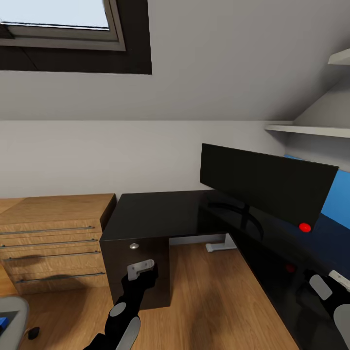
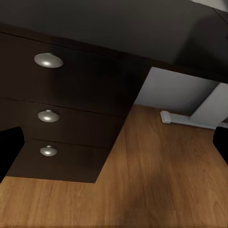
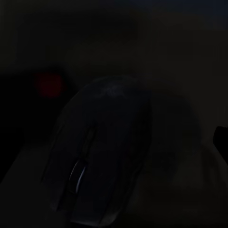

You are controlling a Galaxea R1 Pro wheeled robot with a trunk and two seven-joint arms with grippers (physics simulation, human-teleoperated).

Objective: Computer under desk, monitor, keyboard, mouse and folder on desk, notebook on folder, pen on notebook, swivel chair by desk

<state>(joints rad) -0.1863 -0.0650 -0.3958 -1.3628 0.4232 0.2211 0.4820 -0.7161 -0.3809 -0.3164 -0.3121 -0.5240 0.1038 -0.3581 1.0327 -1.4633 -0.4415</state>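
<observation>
Filling my right wrist view, the mouse (image 3: 102, 152) sits dimly close on the black desk (image 1: 160, 214), right jaw state unreadable, left gripper (image 1: 141, 270) spread empty, so I'd release gently, leaving keyboard room beside the monitor (image 1: 267, 187).

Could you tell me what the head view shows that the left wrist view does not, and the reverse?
Head view alone: the monitor standing on the desk, a light wooden drawer chest, a skylight, wall shelves, and the left pincer in front of the drawer unit. Left wrist view alone: all three round drawer knobs seen close up. Both: the black drawer unit, the wooden floor and the desk's white leg.
</observation>
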